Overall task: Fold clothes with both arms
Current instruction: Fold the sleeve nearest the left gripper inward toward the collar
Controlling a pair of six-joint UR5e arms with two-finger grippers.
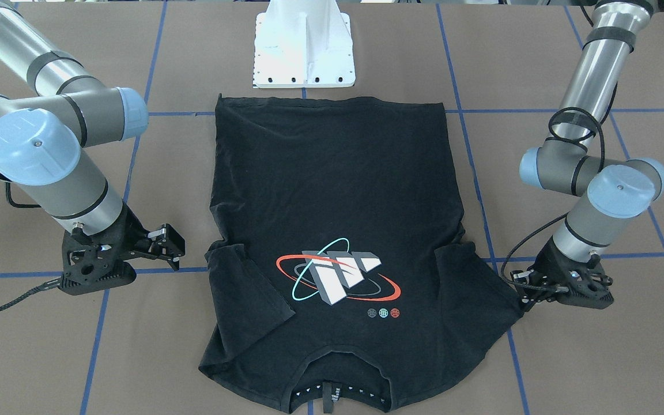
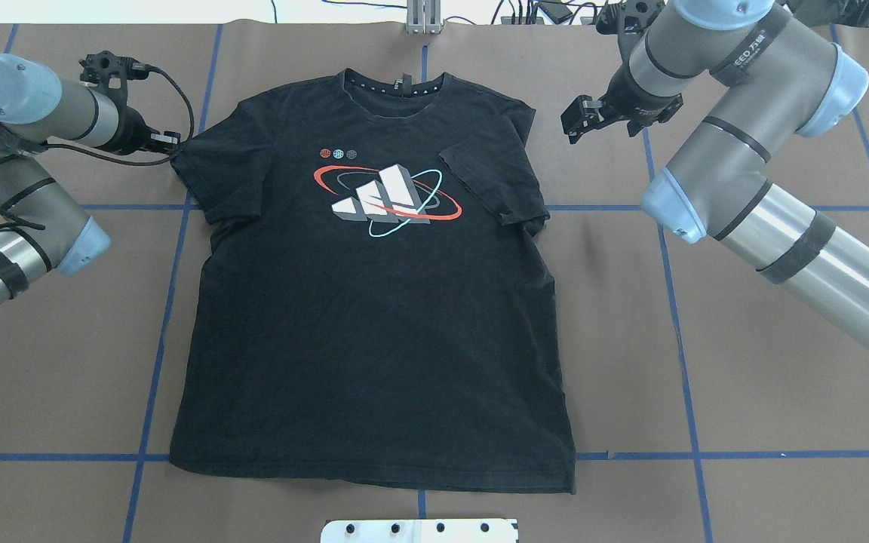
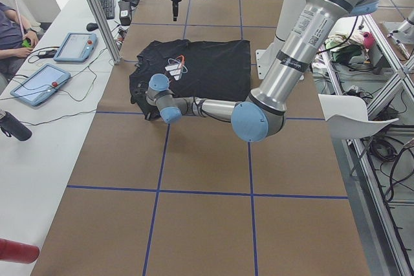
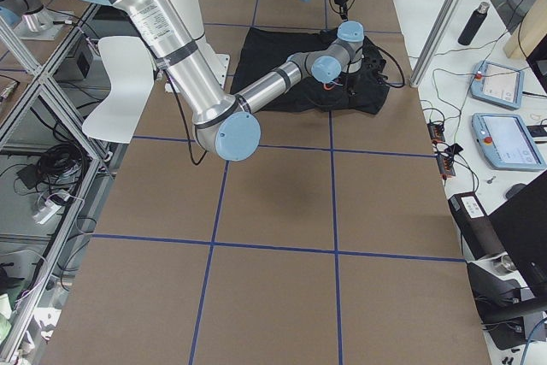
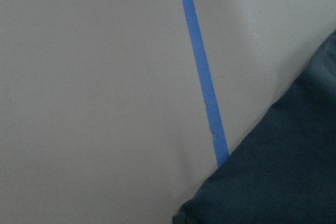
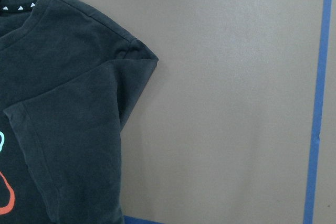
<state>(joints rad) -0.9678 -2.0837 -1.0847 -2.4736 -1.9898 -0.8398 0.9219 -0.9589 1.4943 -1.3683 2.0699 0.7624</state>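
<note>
The black T-shirt (image 2: 374, 317) lies flat on the brown table, logo (image 2: 385, 196) up, collar at the far side from the robot. It also shows in the front view (image 1: 338, 190). Its sleeve on my right side (image 2: 491, 181) is folded in over the chest. My left gripper (image 2: 172, 147) is low at the outer corner of the other sleeve and looks shut on it; it also shows in the front view (image 1: 521, 291). My right gripper (image 2: 574, 122) is open and empty, raised beside the shirt's shoulder (image 6: 142, 51); it also shows in the front view (image 1: 173, 248).
The white pedestal base (image 1: 303, 46) stands just behind the shirt's hem. Blue tape lines (image 2: 668, 302) cross the brown table. A side bench with tablets (image 3: 39, 85) and a seated person (image 3: 10, 30) runs along the far edge.
</note>
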